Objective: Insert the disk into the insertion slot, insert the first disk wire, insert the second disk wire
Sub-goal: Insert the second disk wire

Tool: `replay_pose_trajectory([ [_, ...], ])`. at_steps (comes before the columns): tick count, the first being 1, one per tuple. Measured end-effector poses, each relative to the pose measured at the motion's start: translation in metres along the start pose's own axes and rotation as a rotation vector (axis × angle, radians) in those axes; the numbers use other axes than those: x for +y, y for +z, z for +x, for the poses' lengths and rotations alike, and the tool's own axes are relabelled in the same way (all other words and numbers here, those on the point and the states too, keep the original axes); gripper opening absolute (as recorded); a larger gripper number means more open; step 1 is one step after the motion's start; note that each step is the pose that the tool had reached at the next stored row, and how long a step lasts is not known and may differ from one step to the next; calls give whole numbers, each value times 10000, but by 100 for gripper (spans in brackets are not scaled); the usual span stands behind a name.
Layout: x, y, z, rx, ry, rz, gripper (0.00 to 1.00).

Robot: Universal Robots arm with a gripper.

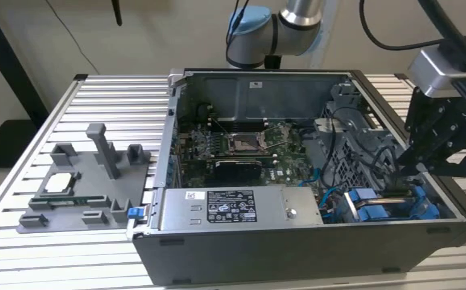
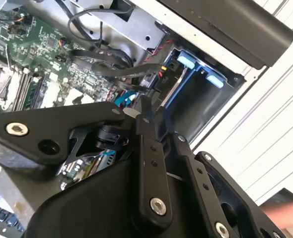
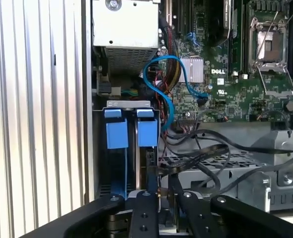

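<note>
Slatted table [image 1: 23, 199], blue-framed disk [image 3: 147, 131] upright in insertion slot [image 3: 126, 105]

A big table [image 1: 104, 90] made of long silver metal slats carries everything. A dark grey open computer case [image 1: 297, 254] lies on its side on the table, with its open side facing up. Just beside the case, on the exterior view's left, a flat grey plastic tray [image 1: 72, 199] with upright posts rests on the slats. A small square silver chip [image 1: 58, 182] lies on that tray, and a long thin green memory stick [image 1: 68, 200] sits just next to the chip, on the side nearer the exterior camera.
</note>
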State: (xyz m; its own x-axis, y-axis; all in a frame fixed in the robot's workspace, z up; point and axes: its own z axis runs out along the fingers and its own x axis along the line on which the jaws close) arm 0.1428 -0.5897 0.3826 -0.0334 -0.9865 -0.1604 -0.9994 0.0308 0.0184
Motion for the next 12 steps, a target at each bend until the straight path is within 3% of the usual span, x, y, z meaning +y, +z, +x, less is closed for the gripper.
replay_pose_trajectory([
  [5,2,-102,-17,0,9,2,100],
  [12,2,-118,-19,0,9,2,100],
])
